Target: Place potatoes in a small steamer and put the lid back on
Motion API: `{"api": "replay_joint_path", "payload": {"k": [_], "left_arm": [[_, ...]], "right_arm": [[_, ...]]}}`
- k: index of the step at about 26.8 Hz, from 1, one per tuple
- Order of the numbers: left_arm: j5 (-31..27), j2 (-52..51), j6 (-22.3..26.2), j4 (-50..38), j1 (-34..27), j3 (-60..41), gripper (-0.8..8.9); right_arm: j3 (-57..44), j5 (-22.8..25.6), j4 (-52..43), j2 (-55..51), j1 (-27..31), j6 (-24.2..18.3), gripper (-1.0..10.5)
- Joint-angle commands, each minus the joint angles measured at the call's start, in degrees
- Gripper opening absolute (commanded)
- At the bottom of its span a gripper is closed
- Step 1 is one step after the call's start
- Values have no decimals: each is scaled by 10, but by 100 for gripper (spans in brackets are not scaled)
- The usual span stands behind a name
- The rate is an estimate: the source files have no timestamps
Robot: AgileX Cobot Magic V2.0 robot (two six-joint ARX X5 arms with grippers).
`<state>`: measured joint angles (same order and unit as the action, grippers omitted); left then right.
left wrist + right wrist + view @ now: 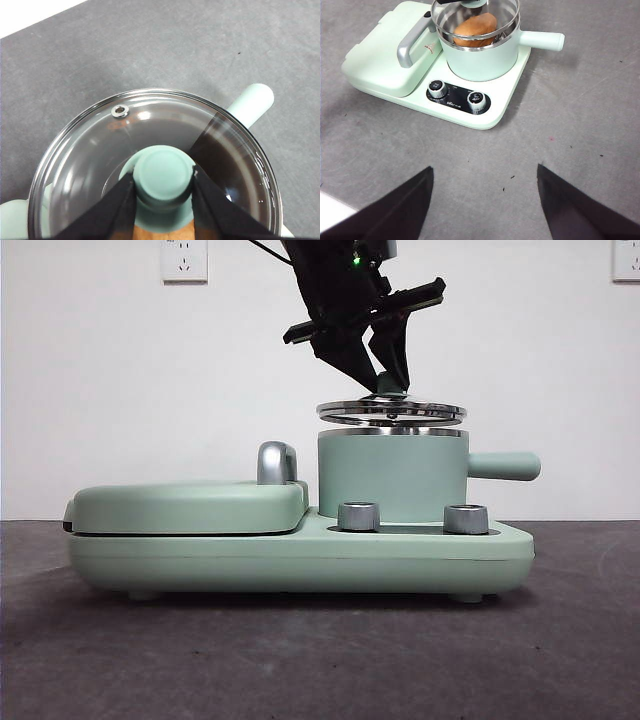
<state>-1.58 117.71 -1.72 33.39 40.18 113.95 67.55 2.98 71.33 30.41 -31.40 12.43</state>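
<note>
The mint-green small steamer point(390, 475) stands on the right of its base, side handle point(505, 466) pointing right. The brown potato point(476, 26) lies inside it. My left gripper point(385, 380) comes down from above, shut on the lid's green knob point(164, 175). It holds the glass lid point(392, 412) level, just above the pot's steel rim with a thin gap. The left wrist view looks down through the lid point(95, 150) into the pot. My right gripper point(485, 170) is open and empty, over bare table away from the appliance.
The flat green grill plate point(185, 505) with its silver handle point(275, 462) lies closed left of the pot on the same base. Two steel dials point(358, 516) point(465, 518) face front. Grey table surrounds the appliance point(470, 112).
</note>
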Motion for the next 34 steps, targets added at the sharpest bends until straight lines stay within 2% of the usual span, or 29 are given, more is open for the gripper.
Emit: {"api": "replay_joint_path", "payload": {"k": [1,17,34], "left_arm": [[-1,12,-7,-9,5,18,8],[7,29,-5,-13,6,18,8],[6,22,-7,-18,5,18,8]], "right_arm": [[6,-1,-6,1,-3,11,319],[6,-1,-6,1,-3,35,319],[6,-1,-7,1,-3,37,319]]}}
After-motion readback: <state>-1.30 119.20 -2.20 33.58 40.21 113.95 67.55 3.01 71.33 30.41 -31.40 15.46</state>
